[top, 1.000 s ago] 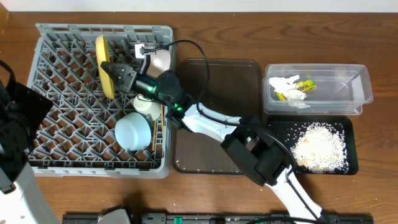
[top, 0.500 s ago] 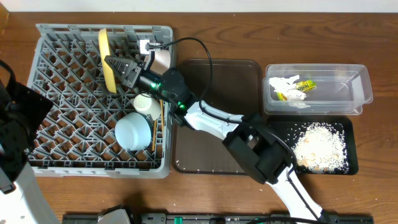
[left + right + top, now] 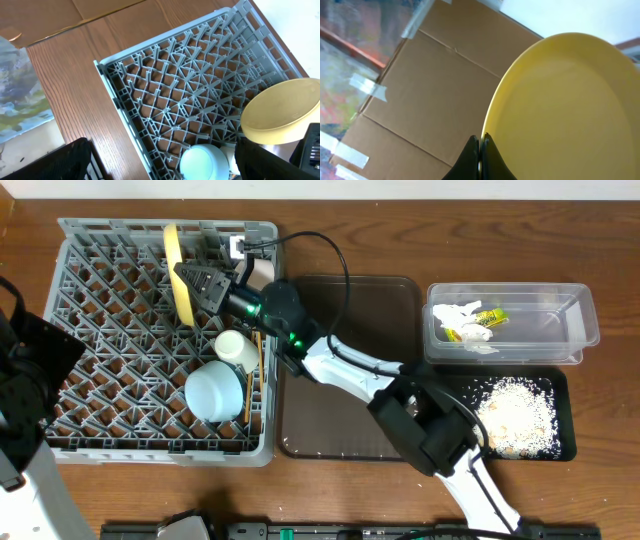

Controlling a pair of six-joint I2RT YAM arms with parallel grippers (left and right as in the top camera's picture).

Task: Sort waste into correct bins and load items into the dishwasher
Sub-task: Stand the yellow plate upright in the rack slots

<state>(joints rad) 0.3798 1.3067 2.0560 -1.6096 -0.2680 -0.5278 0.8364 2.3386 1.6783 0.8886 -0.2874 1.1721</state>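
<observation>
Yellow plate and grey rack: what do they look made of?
The yellow plate is probably plastic or melamine with a satin finish. Its colour is even and opaque, the highlights are soft and the rim is thin, though glazed ceramic can't be ruled out. The grey rack looks like moulded plastic with a matte finish. It is a uniform grey, its thin ribs and pegs form one lattice, and it has no metallic shine.

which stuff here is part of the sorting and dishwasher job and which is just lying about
Part of the job: yellow plate, in the right gripper; light blue bowl; white cup; chopsticks; grey dish rack; clear tub with snack wrapper and napkin; black tray with rice crumbs.

Just lying about: brown serving tray; cardboard box.
</observation>
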